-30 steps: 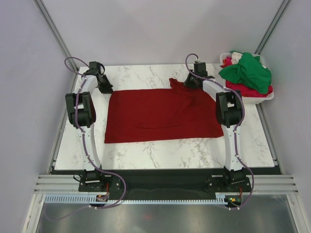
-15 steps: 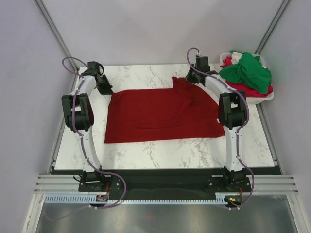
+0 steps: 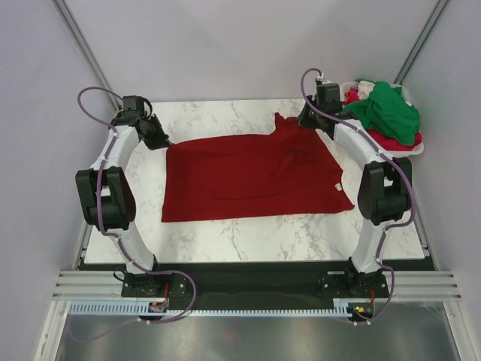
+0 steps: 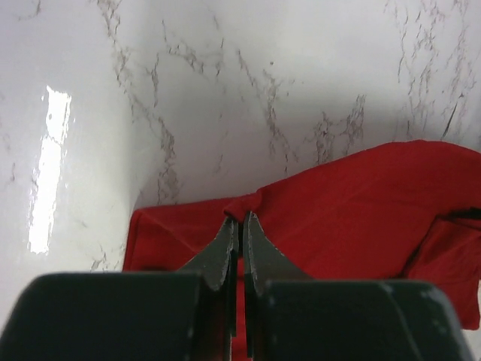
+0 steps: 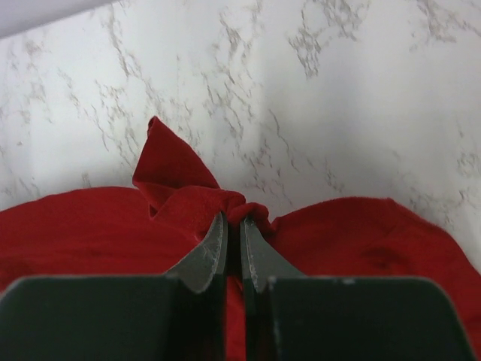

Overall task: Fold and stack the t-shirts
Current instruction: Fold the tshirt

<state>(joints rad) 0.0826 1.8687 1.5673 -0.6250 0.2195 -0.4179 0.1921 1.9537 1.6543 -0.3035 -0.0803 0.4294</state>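
A dark red t-shirt (image 3: pixel 248 177) lies spread across the middle of the marble table (image 3: pixel 248 233). My left gripper (image 3: pixel 164 141) is at its far left corner. In the left wrist view the gripper (image 4: pixel 240 219) is shut on a small pinch of the red cloth (image 4: pixel 361 203). My right gripper (image 3: pixel 304 120) is at the far right corner, which is lifted into a peak. In the right wrist view that gripper (image 5: pixel 234 219) is shut on bunched red cloth (image 5: pixel 90 226). A bright green t-shirt (image 3: pixel 383 109) and a lighter red one (image 3: pixel 394 141) lie heaped at the back right.
The white plastic basket (image 3: pixel 412 150) holding the heap sits at the table's far right corner, just beyond my right arm. Grey walls close in the table on three sides. Bare marble shows in front of and behind the spread shirt.
My left gripper has shut on the shirt's far left corner. Both arms have swung outward, and the right gripper has drawn its corner back and to the right, stretching the far edge.
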